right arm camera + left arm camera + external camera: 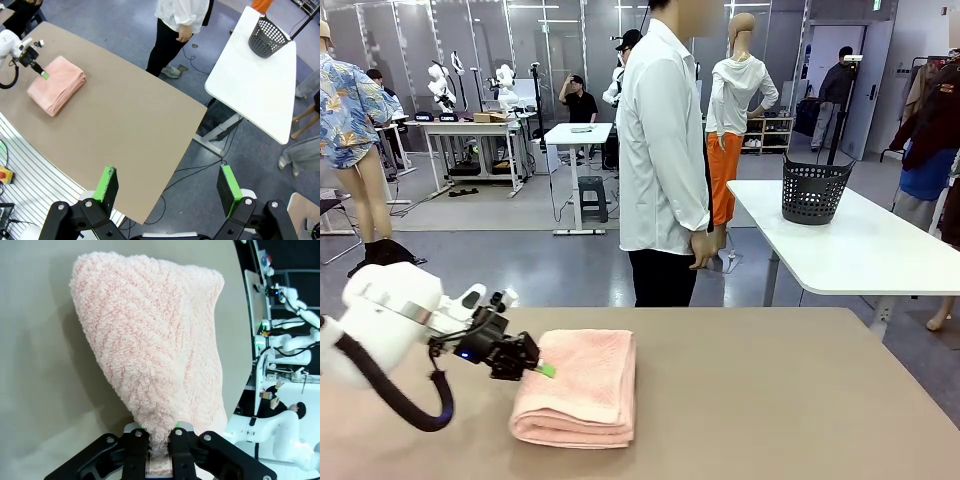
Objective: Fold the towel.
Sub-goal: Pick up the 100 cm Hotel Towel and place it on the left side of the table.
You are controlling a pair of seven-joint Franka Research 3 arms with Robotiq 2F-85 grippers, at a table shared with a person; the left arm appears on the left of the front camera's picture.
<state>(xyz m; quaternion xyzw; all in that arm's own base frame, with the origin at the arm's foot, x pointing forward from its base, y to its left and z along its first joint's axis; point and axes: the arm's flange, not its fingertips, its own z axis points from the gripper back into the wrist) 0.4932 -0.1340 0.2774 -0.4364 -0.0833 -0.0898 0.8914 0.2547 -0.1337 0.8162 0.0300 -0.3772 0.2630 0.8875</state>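
1. We start with the table (770,400), a wide tan surface. The towel (578,388) lies toward its left edge, about midway in depth, a short way from the far edge where a person (663,160) stands.

2. Now the towel itself: a pale salmon-pink terry bundle, already folded into a thick stack, with rounded folds along its near side and layered edges showing. In the left wrist view the herringbone ribs run in slanted rows across the pile, and a smoother strip cuts through them.

3. How will it handle? We judge it soft, light and floppy. It should sag wherever it is unsupported, and the loops should give good friction, so slipping looks unlikely. The layers could slide apart if only the top one is pinched.

4. Where to hold it: we'd take an edge or corner and catch all the layers at once.

5. The left gripper (542,369) is at the towel's left edge, its jaws drawn narrow on a tuck of terry between the green pads (176,428).

6. The right gripper (167,182) hangs high above the table's right side, fingers spread wide, holding nothing.
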